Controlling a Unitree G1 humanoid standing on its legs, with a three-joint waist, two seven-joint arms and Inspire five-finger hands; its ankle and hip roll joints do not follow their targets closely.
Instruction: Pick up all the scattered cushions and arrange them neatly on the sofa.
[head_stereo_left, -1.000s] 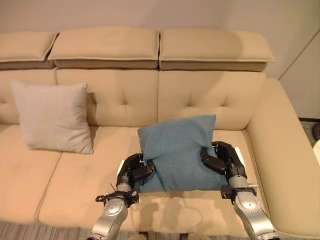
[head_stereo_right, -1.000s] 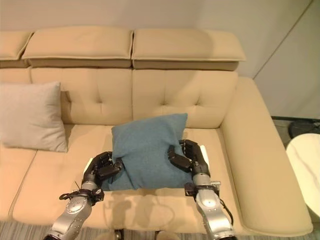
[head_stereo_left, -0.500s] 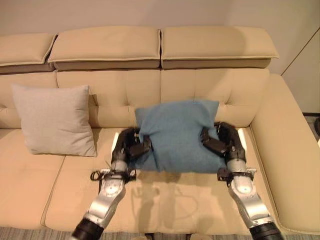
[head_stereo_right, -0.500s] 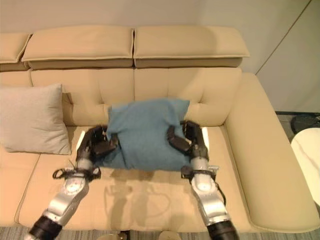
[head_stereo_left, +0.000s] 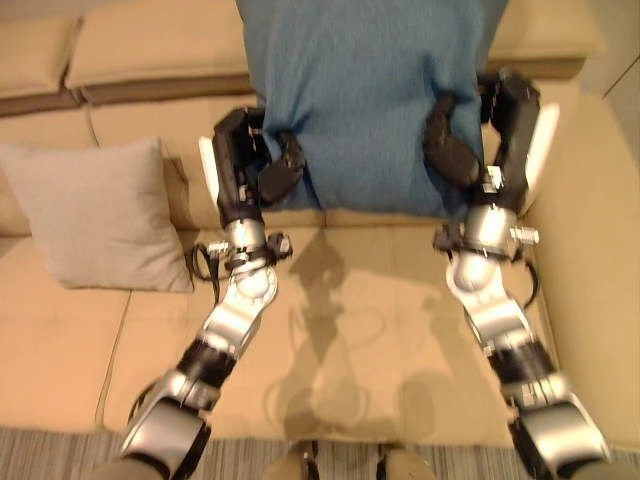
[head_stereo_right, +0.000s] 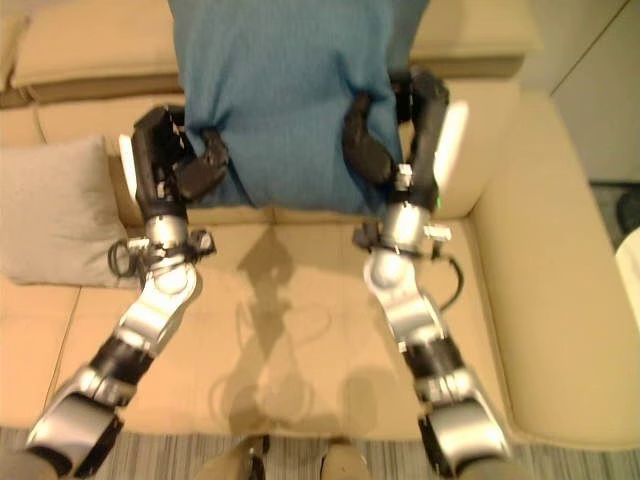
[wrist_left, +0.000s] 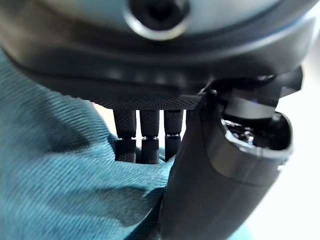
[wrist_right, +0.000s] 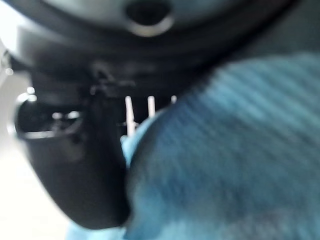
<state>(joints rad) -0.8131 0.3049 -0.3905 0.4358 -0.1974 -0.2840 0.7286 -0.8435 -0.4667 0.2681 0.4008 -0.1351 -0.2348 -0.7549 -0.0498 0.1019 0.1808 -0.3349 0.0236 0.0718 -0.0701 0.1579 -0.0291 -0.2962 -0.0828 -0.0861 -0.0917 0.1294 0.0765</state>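
The blue cushion (head_stereo_left: 365, 95) hangs between the two robot hands, raised in front of the sofa (head_stereo_left: 590, 280) backrest and clear of the seat. The left robot hand (head_stereo_left: 250, 170) pinches its lower left edge, thumb in front and fingers (wrist_left: 142, 142) behind the cloth; the right robot hand (head_stereo_left: 480, 135) pinches the lower right edge the same way. To place it well, both hands should keep level so the cushion stays square, carry it back until it leans on the backrest, beside the grey cushion (head_stereo_left: 95, 215) off to the left hand's outer side, then let go together.
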